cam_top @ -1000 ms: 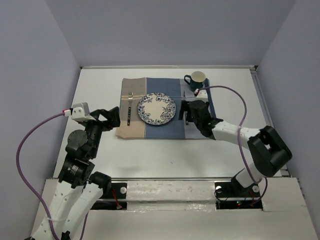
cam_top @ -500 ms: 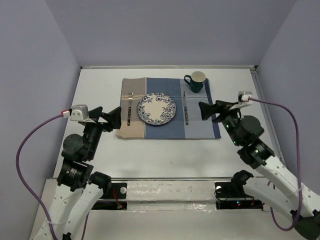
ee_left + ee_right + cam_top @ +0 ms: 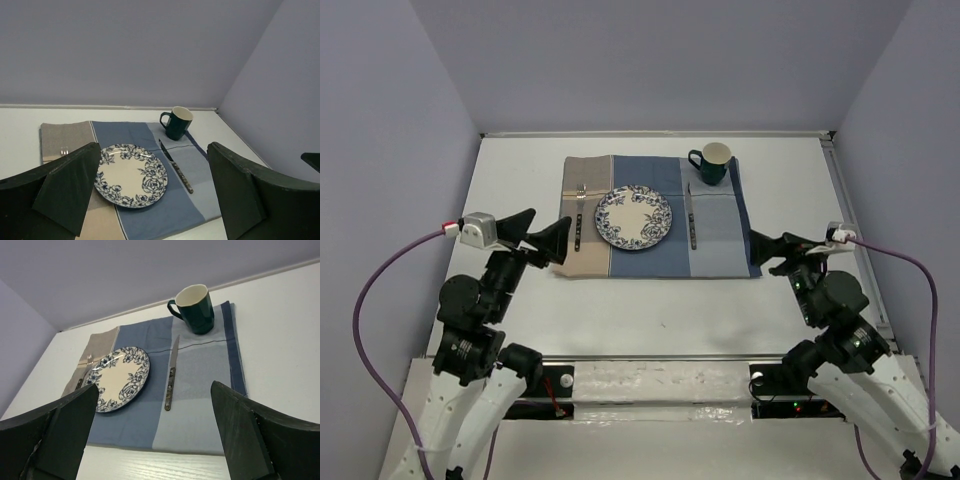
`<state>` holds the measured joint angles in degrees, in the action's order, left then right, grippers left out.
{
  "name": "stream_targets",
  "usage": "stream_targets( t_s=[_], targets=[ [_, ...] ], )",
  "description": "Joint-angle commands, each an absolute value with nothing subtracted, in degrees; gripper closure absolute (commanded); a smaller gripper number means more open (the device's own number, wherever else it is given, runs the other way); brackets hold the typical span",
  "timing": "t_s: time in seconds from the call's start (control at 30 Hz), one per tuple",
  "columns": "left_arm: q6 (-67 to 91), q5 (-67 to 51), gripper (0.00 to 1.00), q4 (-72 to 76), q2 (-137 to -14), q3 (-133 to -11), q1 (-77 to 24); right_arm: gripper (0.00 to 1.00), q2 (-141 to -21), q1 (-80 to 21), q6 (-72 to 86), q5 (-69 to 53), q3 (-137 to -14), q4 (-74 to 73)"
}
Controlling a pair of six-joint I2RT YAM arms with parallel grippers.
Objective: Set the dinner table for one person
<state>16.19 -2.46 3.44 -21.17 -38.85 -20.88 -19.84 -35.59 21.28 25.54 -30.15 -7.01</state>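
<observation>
Dinner table (image 3: 650, 310), flat white, holds one blue-and-tan striped cloth placemat (image 3: 720, 250), one round floral plate (image 3: 634, 218), one metal fork (image 3: 578, 215), one knife (image 3: 692, 222), one green mug (image 3: 711, 164); left gripper (image 3: 152, 150) and right gripper (image 3: 155, 387) spread, empty.

On my rig:
- left arm (image 3: 470, 310): folded above its base.
- left gripper (image 3: 552, 220): aimed forward and rightward, jaws spread wide, nothing between them.
- right arm (image 3: 840, 310): folded, raised, by its base.
- right gripper (image 3: 760, 248): aimed forward and leftward, jaws wide, empty.
</observation>
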Motion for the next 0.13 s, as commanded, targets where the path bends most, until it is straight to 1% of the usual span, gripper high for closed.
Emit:
stream_targets(
  t_s=[0.0,0.1],
  targets=[
    [16.53,-8.08,0.01,7.21,-22.49,-38.93,-20.65,0.0,-18.81,-35.33,22.24,26.54,-32.34,-8.88],
    [16.87,-9.14,0.01,6.68,-23.55,-39.29,-20.65,0.0,-18.2,-35.33,22.24,27.51,-32.78,-8.96]
  ],
)
